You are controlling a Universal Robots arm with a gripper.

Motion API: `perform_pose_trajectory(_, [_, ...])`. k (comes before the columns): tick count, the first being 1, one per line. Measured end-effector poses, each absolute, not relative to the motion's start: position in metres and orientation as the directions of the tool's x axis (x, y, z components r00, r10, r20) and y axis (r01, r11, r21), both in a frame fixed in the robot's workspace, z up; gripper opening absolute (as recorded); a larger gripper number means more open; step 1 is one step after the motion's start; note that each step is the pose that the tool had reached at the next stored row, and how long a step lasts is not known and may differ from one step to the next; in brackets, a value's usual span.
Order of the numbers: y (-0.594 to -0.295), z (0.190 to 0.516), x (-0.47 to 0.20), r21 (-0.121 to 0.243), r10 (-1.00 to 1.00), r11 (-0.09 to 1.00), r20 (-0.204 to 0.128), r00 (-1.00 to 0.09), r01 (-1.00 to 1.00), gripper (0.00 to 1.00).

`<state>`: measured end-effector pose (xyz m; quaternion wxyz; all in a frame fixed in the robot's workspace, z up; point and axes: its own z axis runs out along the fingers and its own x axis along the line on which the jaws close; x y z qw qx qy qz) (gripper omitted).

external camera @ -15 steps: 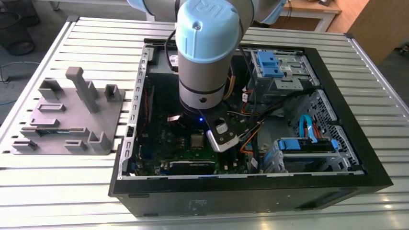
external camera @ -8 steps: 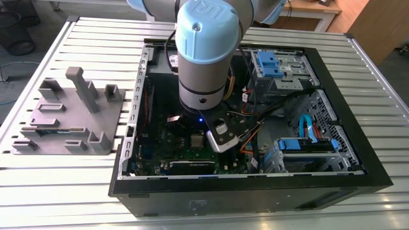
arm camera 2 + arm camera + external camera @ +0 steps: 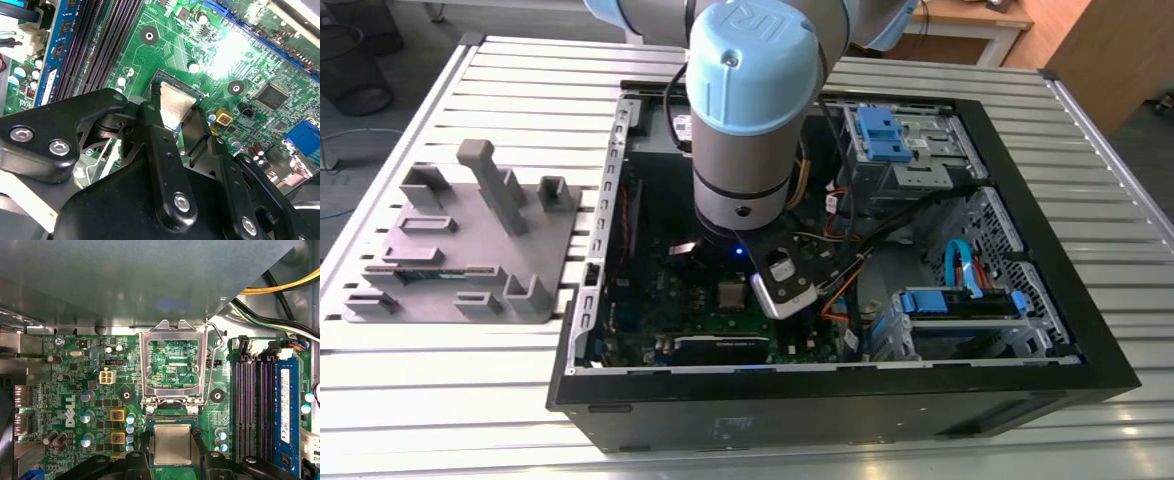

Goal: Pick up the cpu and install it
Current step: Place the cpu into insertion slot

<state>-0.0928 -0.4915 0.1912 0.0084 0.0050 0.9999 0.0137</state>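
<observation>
Just below the raised frame (image 3: 172, 365), at lower centre in the first wrist view, the tool (image 3: 172, 452) clamps the cpu (image 3: 172, 444) over its socket (image 3: 170, 418); memory slots (image 3: 255, 405) lie to the right. Installing appears underway; seating likely demands square alignment and light pressure.

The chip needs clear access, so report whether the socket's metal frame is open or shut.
Open. In the first wrist view the hollow metal frame is swung back, leaving the cpu uncovered.
</observation>
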Motion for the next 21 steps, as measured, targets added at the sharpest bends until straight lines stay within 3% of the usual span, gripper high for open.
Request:
perform_pose_trajectory(12, [-0.4915,0.1909,-0.0927,0.028,0.010,1.000,-0.017,-1.000,0.010,0.42])
perform_pose_trajectory(14, [-0.4915,0.1909,-0.0927,0.028,0.010,1.000,-0.017,-1.000,0.010,0.49])
perform_pose_trajectory(16, [-0.4915,0.1909,-0.0928,0.028,0.010,1.000,-0.017,-1.000,0.010,0.49])
perform_pose_trajectory(17, [-0.4915,0.1909,-0.0928,0.028,0.010,1.000,-0.017,-1.000,0.010,0.55])
perform_pose_trajectory(21, [-0.4915,0.1929,-0.0928,0.027,0.010,1.000,-0.017,-1.000,0.010,0.55])
